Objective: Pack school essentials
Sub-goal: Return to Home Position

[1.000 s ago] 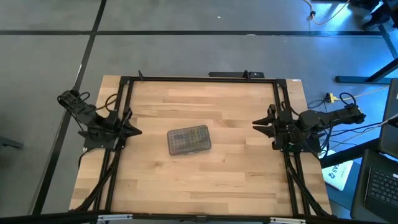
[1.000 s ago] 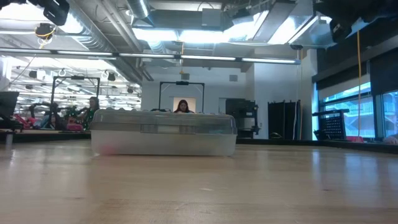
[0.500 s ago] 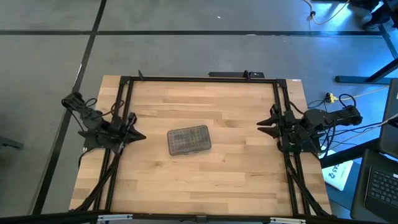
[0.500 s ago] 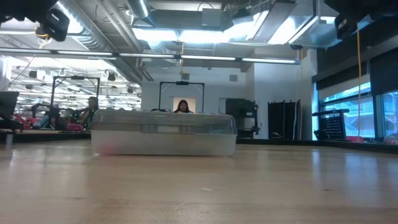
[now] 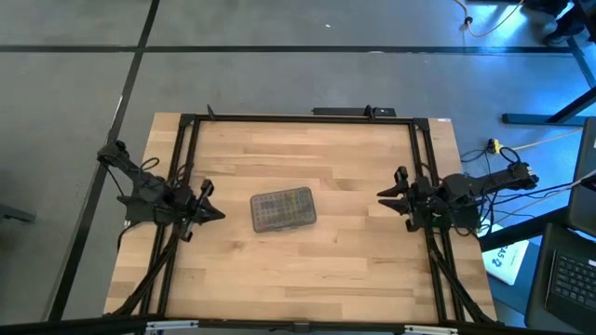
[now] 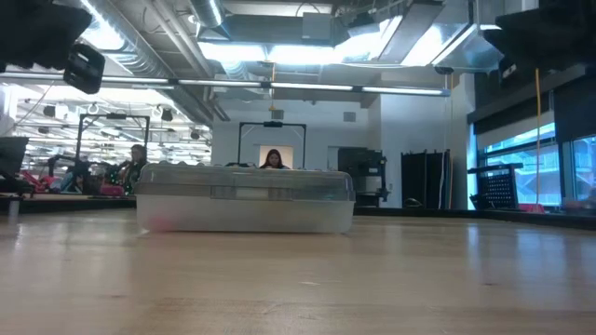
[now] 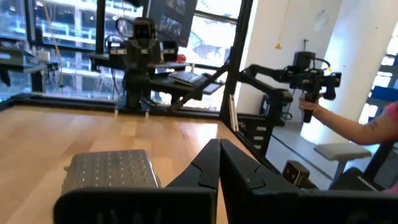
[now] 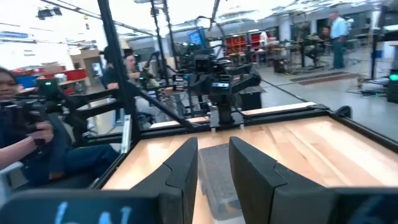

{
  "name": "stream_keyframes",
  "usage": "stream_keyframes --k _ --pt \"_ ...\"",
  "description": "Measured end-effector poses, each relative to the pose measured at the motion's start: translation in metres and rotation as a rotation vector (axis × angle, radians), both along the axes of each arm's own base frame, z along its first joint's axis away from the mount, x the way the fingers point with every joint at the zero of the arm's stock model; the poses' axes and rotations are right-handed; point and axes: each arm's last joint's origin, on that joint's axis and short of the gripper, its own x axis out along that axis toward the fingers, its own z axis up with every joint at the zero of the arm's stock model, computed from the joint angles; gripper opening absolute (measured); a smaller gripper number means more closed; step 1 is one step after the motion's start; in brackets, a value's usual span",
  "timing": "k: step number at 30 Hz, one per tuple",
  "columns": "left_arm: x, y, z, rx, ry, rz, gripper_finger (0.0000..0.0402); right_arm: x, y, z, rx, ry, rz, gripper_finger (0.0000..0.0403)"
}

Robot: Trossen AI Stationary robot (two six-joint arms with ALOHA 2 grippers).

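Arms are held up at the two sides of the table [image 5: 307, 270], one by each edge, and both point in toward the middle. Your left gripper [image 5: 214, 214] is by the left edge. Its two fingers [image 7: 205, 167] are pressed together with nothing between them. Your right gripper [image 5: 386, 197] is by the right edge. Its fingers [image 8: 184, 167] are nearly shut and hold nothing.

Both are well away from the case [image 6: 244, 212], which lies flat between them in the middle of the table. Its long side runs from left to right, with the right end turned a little toward the far edge. The lid [image 5: 283, 208] is grey with rows of dots, and it is down. The sides are clear. You cannot see the school things, only a pink smudge [image 6: 158, 221] low inside one end.
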Motion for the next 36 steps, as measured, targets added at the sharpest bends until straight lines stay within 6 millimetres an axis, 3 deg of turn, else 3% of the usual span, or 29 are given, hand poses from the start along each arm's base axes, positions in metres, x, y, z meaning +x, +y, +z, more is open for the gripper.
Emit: stream_keyframes --k 13,21,26,36 --pt "0.0 -0.001 -0.002 0.019 -0.002 -0.005 0.0015 0.001 0.002 -0.034 -0.117 0.043 0.062 0.0094" --pt "0.0 -0.001 -0.002 -0.027 0.008 -0.009 0.0023 0.001 0.005 -0.034 -0.206 0.022 0.156 0.0094" --pt "0.0 -0.001 -0.002 -0.027 0.009 -0.009 0.0015 0.001 0.007 -0.035 -0.166 0.041 0.208 0.0094" --pt "0.0 -0.001 -0.002 -0.027 0.009 -0.008 0.0001 0.001 0.004 -0.046 -0.187 0.159 0.133 0.0094"
